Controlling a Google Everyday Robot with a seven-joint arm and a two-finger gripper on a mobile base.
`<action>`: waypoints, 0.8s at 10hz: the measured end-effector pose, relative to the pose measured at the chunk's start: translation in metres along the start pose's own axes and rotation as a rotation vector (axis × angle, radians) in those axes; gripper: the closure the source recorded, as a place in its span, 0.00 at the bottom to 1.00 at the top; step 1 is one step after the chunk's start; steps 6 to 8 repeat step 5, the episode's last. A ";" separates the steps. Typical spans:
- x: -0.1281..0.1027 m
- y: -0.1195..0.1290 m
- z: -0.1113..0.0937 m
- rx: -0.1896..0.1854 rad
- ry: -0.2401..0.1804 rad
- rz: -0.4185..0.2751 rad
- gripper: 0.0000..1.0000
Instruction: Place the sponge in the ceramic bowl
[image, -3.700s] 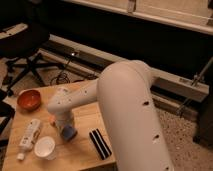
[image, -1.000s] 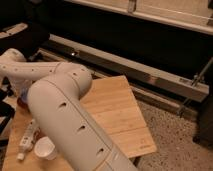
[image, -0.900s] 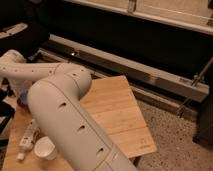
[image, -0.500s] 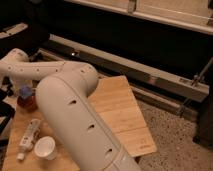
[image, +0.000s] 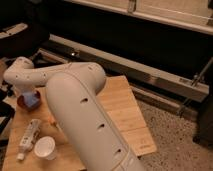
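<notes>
The blue sponge (image: 33, 98) rests in the orange-red ceramic bowl (image: 22, 102) at the left edge of the wooden table (image: 117, 107). One end of the sponge sticks up above the rim. My gripper (image: 25, 90) hangs just above the bowl and the sponge, at the end of the white wrist (image: 20, 74). The thick white arm (image: 82, 117) sweeps from the lower middle up to the left and hides part of the table.
A white cup (image: 45, 148) stands near the table's front left, with a white tube (image: 29, 137) lying beside it. A small orange bit (image: 52, 121) lies by the arm. A dark chair (image: 15, 35) stands far left. A metal rail (image: 150, 72) runs behind the table.
The arm's elbow has swung right and lower. The sponge, earlier held in my gripper, now shows in the bowl.
</notes>
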 end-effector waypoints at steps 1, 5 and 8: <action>0.008 0.007 0.003 -0.012 0.016 -0.008 0.20; 0.003 0.004 -0.006 -0.043 0.014 0.031 0.20; 0.003 0.004 -0.006 -0.043 0.014 0.031 0.20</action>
